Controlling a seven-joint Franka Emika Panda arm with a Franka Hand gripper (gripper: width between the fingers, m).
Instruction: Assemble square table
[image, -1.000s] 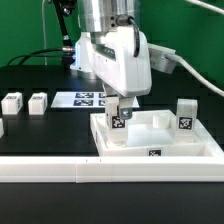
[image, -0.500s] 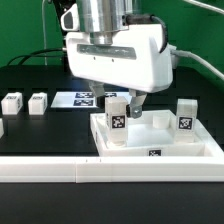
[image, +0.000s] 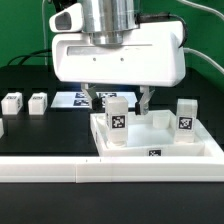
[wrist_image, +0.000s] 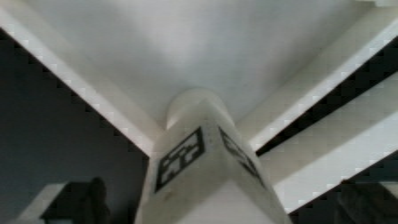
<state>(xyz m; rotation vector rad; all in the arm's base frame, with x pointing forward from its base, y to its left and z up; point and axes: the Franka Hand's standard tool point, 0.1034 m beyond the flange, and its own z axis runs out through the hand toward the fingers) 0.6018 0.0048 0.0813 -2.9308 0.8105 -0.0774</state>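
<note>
The white square tabletop (image: 160, 146) lies upside-down against the border wall, a tag on its near side. One tagged white leg (image: 117, 116) stands upright in its corner socket on the exterior view's left. A second tagged leg (image: 186, 114) stands in the corner on the right. My gripper (image: 121, 103) hangs over the left leg, broadside to the camera, open, with a finger (image: 96, 99) on each side and a gap to the leg. In the wrist view the leg (wrist_image: 199, 160) runs up the middle over the tabletop (wrist_image: 196, 50).
Two loose white legs (image: 12, 102) (image: 38, 102) lie on the black table at the exterior view's left. The marker board (image: 76, 98) lies behind the gripper. The long white L-shaped border wall (image: 60, 171) runs along the front.
The hand has turned about its vertical axis from side-on to broadside. Its fingers, earlier close on the left leg, now stand apart from it. The leg has stayed in its socket.
</note>
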